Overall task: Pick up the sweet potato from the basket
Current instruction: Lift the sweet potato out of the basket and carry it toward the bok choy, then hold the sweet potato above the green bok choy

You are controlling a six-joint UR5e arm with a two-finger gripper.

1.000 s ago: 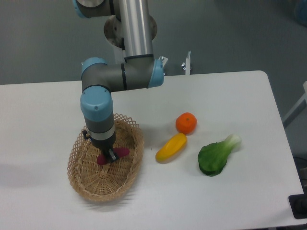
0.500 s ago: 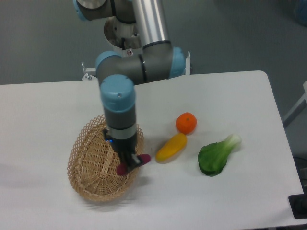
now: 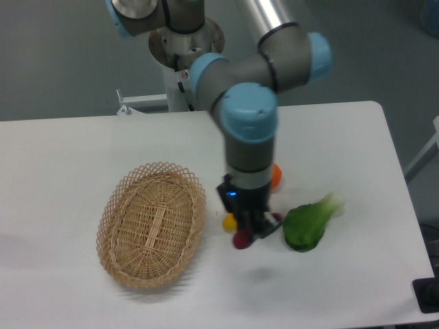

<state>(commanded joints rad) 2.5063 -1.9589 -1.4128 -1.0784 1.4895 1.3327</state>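
The sweet potato (image 3: 255, 232) is clamped crosswise in my gripper (image 3: 254, 228), held in the air to the right of the basket (image 3: 152, 223) and well apart from it, with a faint shadow on the white table (image 3: 75, 157) below. Only its two magenta ends show, one low on the left and one poking out to the right; my fingers cover the middle. My wrist and forearm hang straight down over this spot and hide a good deal behind them: of the yellow vegetable (image 3: 229, 221) I see only a small yellow tip at the left of my gripper, and of the orange fruit (image 3: 276, 175) just a sliver by my wrist. The green leafy vegetable (image 3: 309, 222) lies just right of the held tuber; whether they touch I cannot tell.
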